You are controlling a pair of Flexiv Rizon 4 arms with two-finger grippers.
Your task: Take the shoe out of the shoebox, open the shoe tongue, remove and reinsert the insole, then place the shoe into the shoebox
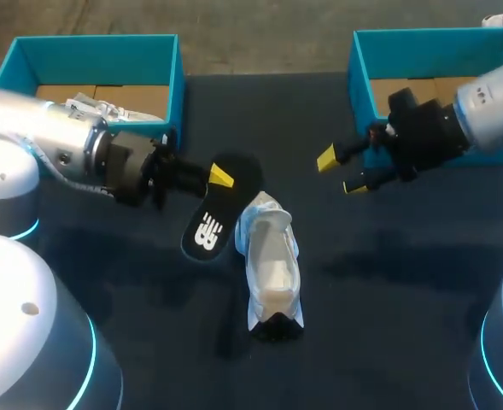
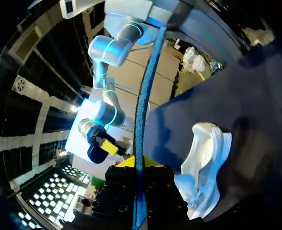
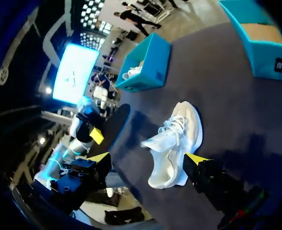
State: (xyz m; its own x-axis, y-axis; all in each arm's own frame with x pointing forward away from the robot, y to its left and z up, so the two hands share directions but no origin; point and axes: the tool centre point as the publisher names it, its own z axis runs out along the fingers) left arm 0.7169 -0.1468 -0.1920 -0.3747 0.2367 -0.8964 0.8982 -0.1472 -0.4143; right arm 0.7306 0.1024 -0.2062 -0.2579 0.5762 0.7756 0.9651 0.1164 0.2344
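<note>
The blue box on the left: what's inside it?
A white laced shoe lies in the left shoebox on its brown cardboard floor. The left arm covers the box's near part, so the rest of that shoe cannot be seen.

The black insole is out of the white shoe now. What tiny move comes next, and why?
Probably the left gripper should swing the flat black insole, which it grips, over to the opening of the white sneaker lying on the dark table. The insole is already out, so reinserting comes next; the open right gripper could steady the sneaker.
</note>
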